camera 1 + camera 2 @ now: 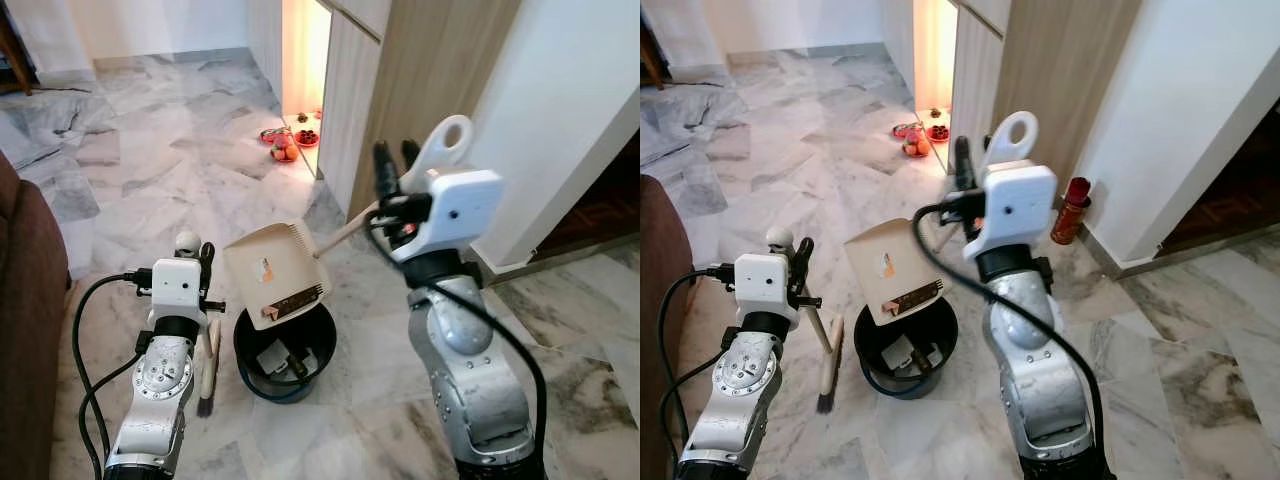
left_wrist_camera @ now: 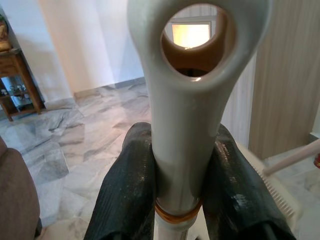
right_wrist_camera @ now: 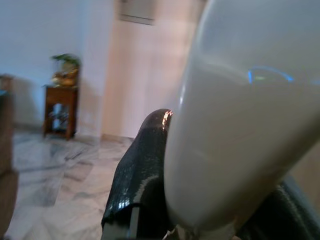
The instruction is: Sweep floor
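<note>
Your right tool point(image 1: 393, 160) is clamped on the handle of the dustpan point(image 1: 277, 273), and the pan hangs tilted, mouth down, directly above the black bin point(image 1: 285, 352). The handle's long axis runs from the pan up toward 2 o'clock into that tool, so any further tipping turns on the right arm.

Your left tool point(image 1: 798, 262) is closed around the brush handle point(image 1: 816, 322), which drops toward 5 o'clock to the bristle head point(image 1: 830, 370) on the marble floor point(image 1: 180, 150), just beside the bin at its 9 o'clock.

Some debris already lies in the bin. At 12 o'clock, well apart, red dishes point(image 1: 285, 142) sit by a lit cabinet opening. A red bottle point(image 1: 1072, 210) stands at 3 o'clock by the wall. The brown sofa point(image 1: 25, 300) flanks your left arm.
</note>
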Controlling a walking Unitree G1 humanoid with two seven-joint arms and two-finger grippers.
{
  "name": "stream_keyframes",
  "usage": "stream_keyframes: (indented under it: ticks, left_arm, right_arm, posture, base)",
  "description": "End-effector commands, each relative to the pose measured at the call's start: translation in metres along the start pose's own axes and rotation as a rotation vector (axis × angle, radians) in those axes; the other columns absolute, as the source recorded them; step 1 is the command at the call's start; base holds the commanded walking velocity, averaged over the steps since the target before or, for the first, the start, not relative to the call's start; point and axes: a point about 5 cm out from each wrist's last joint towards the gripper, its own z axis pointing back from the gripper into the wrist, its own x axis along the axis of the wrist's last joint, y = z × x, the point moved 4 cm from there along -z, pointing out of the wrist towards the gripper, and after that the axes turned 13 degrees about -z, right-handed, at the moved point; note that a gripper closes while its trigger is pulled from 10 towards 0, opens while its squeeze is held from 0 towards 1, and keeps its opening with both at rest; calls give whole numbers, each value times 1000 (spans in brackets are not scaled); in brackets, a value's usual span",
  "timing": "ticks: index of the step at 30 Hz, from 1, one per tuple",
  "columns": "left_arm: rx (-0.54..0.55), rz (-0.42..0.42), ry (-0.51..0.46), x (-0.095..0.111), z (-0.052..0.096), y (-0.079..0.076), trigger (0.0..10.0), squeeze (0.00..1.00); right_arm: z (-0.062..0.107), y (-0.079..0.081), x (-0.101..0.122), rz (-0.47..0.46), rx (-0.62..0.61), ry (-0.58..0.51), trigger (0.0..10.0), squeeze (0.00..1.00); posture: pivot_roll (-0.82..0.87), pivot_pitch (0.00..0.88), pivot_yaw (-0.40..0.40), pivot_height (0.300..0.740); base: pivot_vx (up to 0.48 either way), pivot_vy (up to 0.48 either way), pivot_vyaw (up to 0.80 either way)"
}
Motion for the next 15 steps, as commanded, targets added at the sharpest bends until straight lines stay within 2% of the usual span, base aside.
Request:
stream_keyframes:
  ticks: [1,4,15]
  left_arm:
    - [5,2,-45,10,-2,1,10000,0]
    - [6,2,-45,10,-2,1,10000,0]
    - [6,4,-48,10,-3,0,10000,0]
  right_arm:
    - [1,9,28,7,36,-127,10000,0]
    - [4,27,29,-11,109,-131,10000,0]
    - [12,50,32,18,231,-156,10000,0]
  posture:
    - [0,96,-74,740]
    - [1,96,-74,740]
    - [4,87,-78,740]
  base:
    - [0,0,0]
    - [0,0,0]
    - [0,0,0]
